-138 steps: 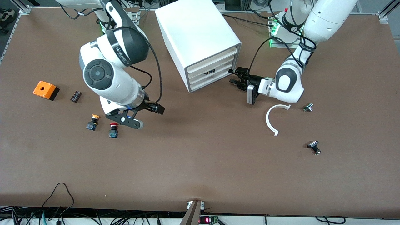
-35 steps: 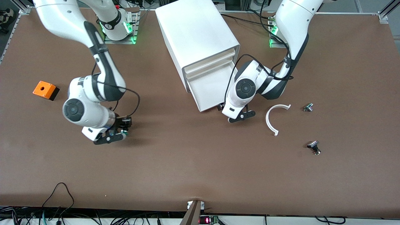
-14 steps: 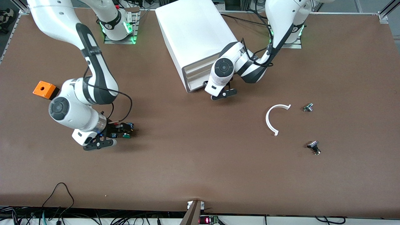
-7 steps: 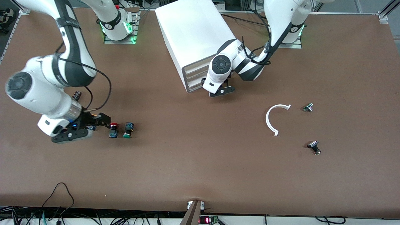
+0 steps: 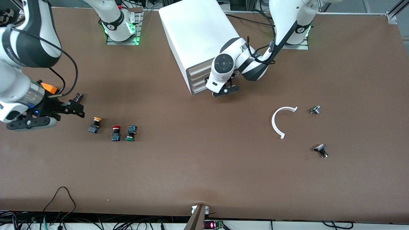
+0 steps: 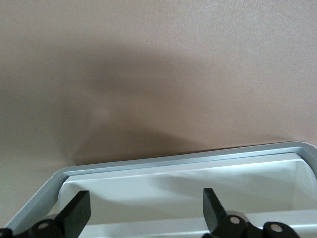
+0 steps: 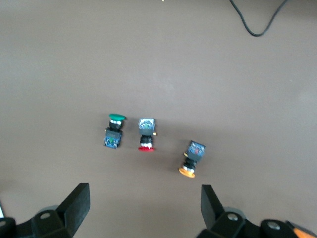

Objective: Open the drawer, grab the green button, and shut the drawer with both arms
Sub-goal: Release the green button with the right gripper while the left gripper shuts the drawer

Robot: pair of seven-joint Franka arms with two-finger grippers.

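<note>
The green-capped button (image 5: 130, 133) lies on the table beside the red-capped button (image 5: 115, 132), nearer the front camera than the cabinet (image 5: 198, 32); it also shows in the right wrist view (image 7: 114, 131). My right gripper (image 5: 76, 110) is open and empty, up in the air over the table near the orange box; its fingers stand wide apart in the right wrist view (image 7: 143, 203). The lowest drawer (image 5: 202, 88) sits flush with the other fronts. My left gripper (image 5: 220, 88) is open right at the drawer fronts (image 6: 178, 191), holding nothing (image 6: 144, 210).
A yellow-capped button (image 5: 95, 124) lies beside the red one. An orange box (image 5: 48, 87) and a small black part (image 5: 78, 96) lie under the right arm. A white curved strip (image 5: 277, 123) and two small metal parts (image 5: 315, 110) (image 5: 321, 150) lie toward the left arm's end.
The drawer was out and is now pushed in by the left gripper. The right gripper set the green button beside the red one, let go, and rose away toward its end of the table.
</note>
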